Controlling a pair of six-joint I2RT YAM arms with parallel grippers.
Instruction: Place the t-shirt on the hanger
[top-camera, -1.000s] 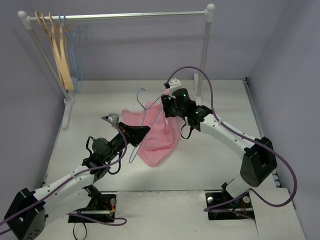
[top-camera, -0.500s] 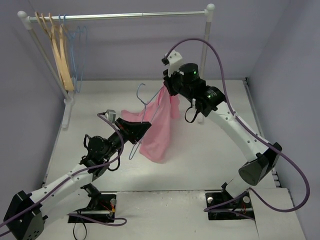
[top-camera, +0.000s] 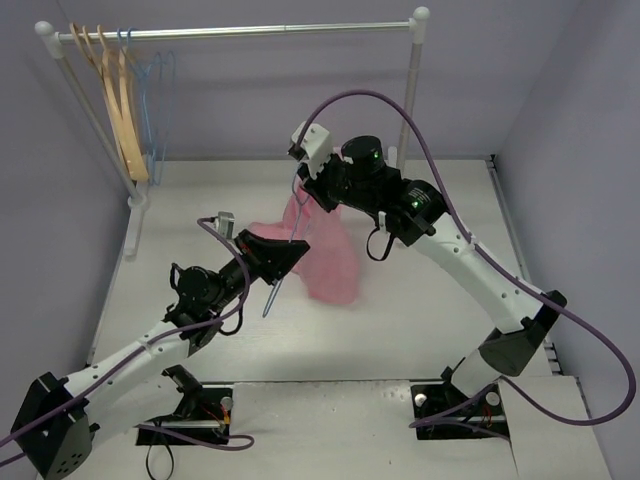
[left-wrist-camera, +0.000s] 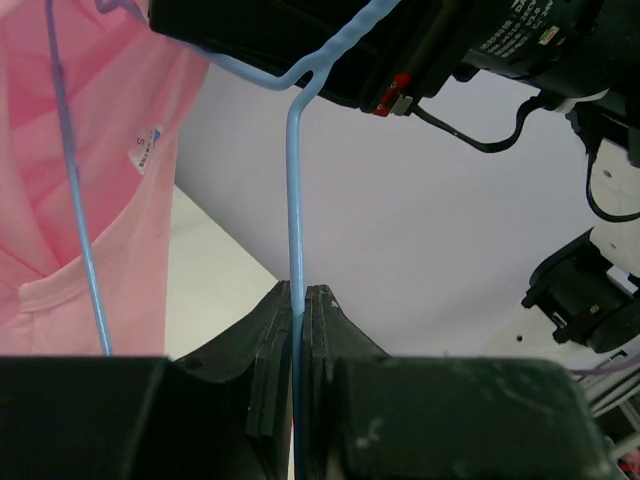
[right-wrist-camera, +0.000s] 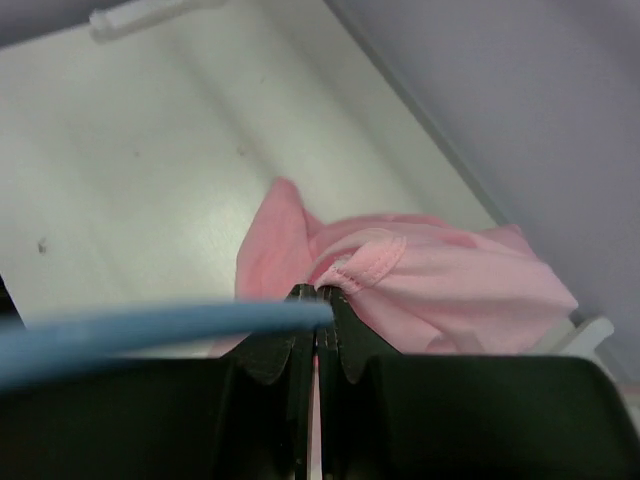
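The pink t-shirt (top-camera: 330, 250) hangs from my right gripper (top-camera: 303, 196), which is shut on its hem or collar edge (right-wrist-camera: 365, 265) above the table. My left gripper (top-camera: 290, 253) is shut on the pale-blue wire hanger (top-camera: 283, 262) and holds it upright beside the shirt. In the left wrist view the hanger wire (left-wrist-camera: 295, 200) rises from between the closed jaws, and the shirt (left-wrist-camera: 90, 180) with its small white label (left-wrist-camera: 148, 148) hangs to the left. In the right wrist view a blurred blue wire (right-wrist-camera: 160, 328) crosses just in front of the jaws.
A white clothes rail (top-camera: 240, 32) stands at the back, with tan wooden hangers (top-camera: 120, 100) and spare blue wire hangers (top-camera: 155, 95) at its left end. Its right post (top-camera: 412, 90) is behind my right arm. Walls close in on both sides.
My right gripper has lifted the shirt off the table and carried it left, beside the hanger. My left gripper has raised the hanger slightly.
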